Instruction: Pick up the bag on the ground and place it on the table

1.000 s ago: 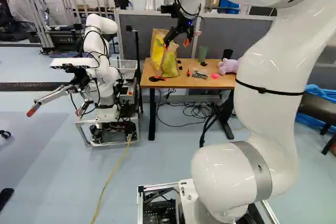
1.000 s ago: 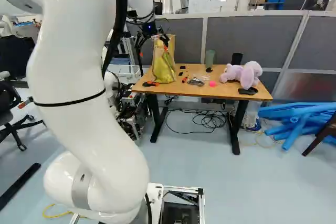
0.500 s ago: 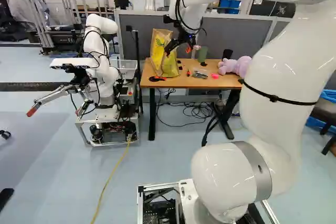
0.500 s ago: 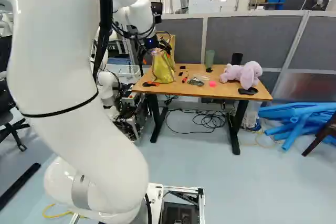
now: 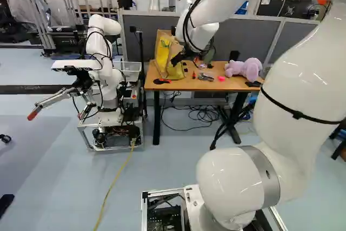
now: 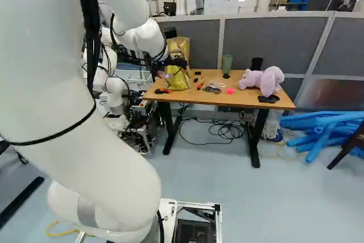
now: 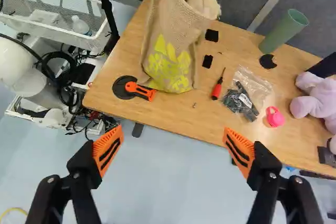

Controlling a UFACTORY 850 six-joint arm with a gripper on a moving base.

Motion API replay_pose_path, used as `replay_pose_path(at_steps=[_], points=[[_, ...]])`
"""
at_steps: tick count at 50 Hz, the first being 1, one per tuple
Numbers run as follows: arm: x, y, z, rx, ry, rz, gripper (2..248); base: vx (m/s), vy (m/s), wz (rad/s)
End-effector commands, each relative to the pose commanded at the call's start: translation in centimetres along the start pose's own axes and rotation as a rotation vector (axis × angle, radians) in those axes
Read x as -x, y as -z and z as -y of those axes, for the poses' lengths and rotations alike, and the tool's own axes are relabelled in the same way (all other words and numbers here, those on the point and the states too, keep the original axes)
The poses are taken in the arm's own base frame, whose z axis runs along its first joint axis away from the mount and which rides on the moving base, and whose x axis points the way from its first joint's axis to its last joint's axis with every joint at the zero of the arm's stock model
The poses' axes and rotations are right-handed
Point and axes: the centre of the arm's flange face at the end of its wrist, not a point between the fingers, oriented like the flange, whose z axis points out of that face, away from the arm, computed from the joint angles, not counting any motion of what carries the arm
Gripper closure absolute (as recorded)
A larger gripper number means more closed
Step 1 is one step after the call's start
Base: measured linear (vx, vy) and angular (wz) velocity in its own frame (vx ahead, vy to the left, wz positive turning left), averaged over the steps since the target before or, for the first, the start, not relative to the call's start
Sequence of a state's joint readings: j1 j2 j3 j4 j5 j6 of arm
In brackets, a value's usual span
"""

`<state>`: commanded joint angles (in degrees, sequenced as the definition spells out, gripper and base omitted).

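Off to the left of your left base view stands another robot [image 5: 105, 52], just beside the tabletop [image 7: 173, 109]. Next you have the burlap bag [image 7: 170, 48] with its yellow leaf print, standing on the tabletop near its left end, an orange-handled tool [image 7: 142, 91] by its base. Your hand [image 5: 181, 58] is spread wide and has hold of nothing; in your wrist view the bag lies ahead of the fingers, apart from both. Farther right on the tabletop, you can see a red screwdriver [image 7: 217, 86], a green cup [image 7: 282, 31] and a lavender plush toy [image 6: 263, 79].
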<state>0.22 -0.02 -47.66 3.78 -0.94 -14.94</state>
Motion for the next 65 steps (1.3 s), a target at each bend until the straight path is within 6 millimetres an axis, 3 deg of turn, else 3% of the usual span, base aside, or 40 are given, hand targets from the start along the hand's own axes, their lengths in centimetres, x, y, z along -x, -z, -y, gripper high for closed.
replay_pose_path(at_steps=[34, 65], points=[[11.3, 1.3, 2.0, 0.046, -0.091, -0.194, 3, 0.000, 0.000, 0.000], [18.9, 3.1, 3.5, 0.052, -0.148, -0.321, 3, 0.000, 0.000, 0.000]])
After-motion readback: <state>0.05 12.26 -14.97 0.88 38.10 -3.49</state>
